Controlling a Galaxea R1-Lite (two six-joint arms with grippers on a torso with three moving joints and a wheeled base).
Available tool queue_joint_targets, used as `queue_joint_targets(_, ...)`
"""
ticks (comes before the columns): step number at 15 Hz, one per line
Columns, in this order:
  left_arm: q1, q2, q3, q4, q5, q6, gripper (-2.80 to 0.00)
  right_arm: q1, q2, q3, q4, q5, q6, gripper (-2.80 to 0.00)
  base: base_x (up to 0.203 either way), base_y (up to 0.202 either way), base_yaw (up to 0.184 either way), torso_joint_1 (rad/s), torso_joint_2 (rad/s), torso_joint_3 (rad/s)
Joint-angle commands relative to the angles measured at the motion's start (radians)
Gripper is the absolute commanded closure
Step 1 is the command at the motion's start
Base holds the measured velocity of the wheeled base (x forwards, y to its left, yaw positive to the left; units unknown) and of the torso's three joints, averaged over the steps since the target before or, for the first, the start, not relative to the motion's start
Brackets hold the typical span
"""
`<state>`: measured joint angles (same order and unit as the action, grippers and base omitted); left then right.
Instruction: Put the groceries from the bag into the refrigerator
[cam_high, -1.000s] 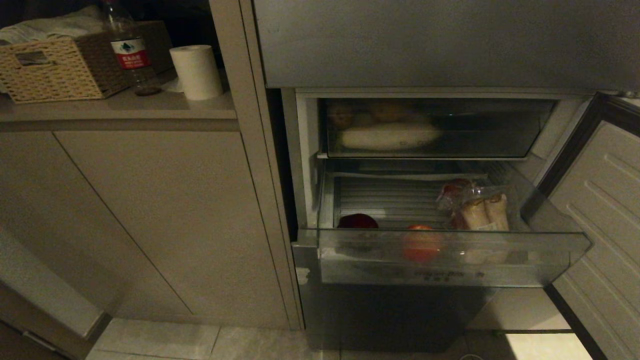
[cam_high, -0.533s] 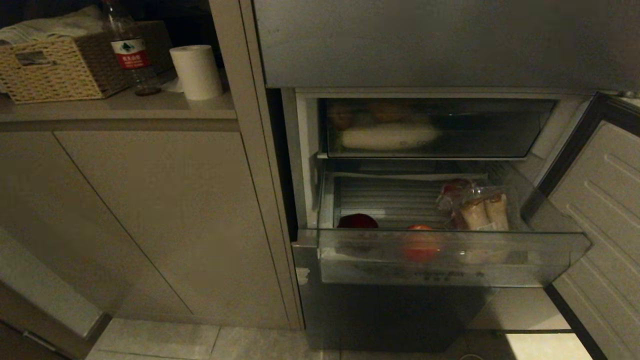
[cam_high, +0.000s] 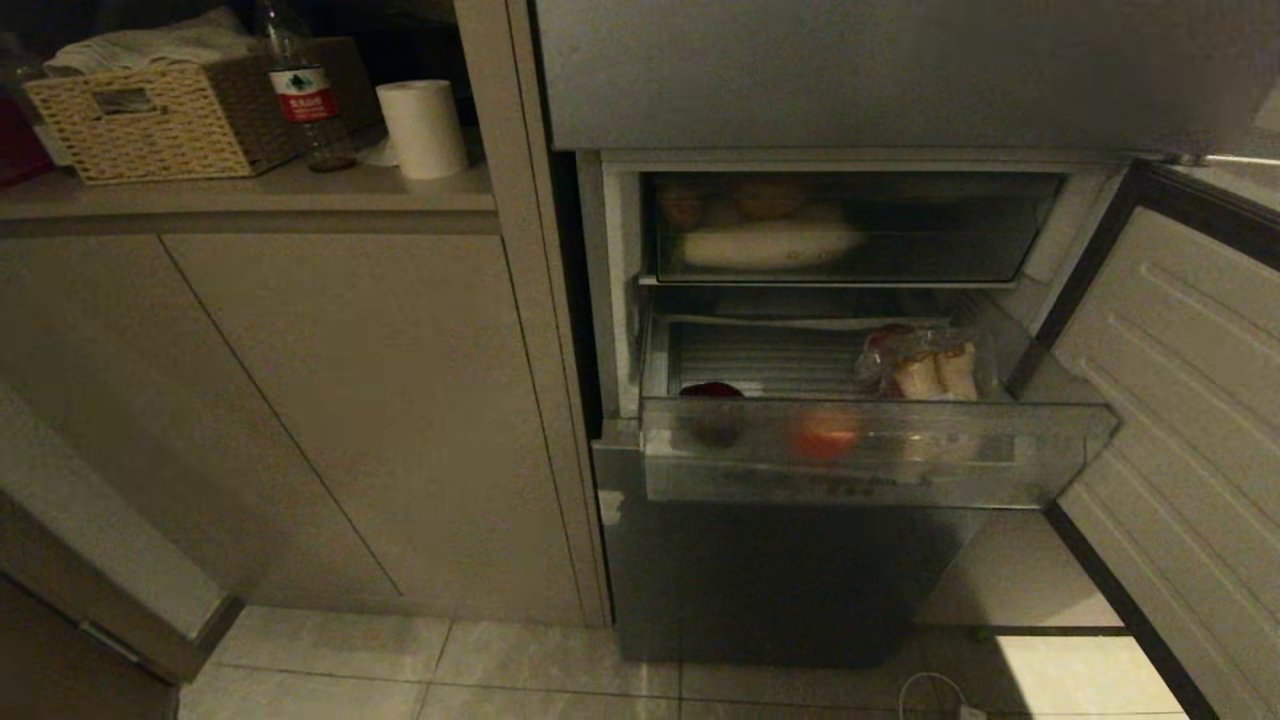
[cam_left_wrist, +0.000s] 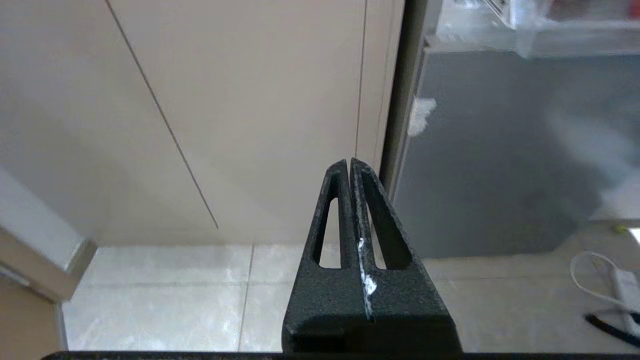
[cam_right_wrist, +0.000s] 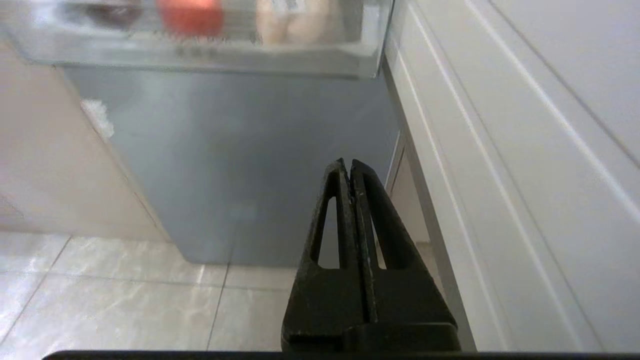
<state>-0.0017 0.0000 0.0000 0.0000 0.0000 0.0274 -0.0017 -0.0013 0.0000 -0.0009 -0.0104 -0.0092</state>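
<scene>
Refrigerator (cam_high: 850, 80), door swung aside, clear drawer (cam_high: 880, 450) pulled out holding groceries (cam_high: 925, 370); bag unseen; left gripper (cam_left_wrist: 349, 165) and right gripper (cam_right_wrist: 348, 165) clenched empty, low; risk: protruding drawer blocks door closing or catches a rising arm.

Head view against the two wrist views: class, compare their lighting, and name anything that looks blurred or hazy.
Head view: dim and brownish, the refrigerator murky, the red fruit hazy behind the clear drawer front. Left wrist view: bright, the shut left gripper sharp, drawer edge smeared. Right wrist view: bright, the shut right gripper crisp, the food above soft.
</scene>
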Motion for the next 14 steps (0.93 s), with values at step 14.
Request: queue_joint_targets(14,0.0,0.002,0.0,-0.002,0.002,-0.001,0.0,0.0,0.001,0.0,-0.001,0.0,0.012,0.0,-0.145,0.0,0.001,0.001,0.0,0.003)
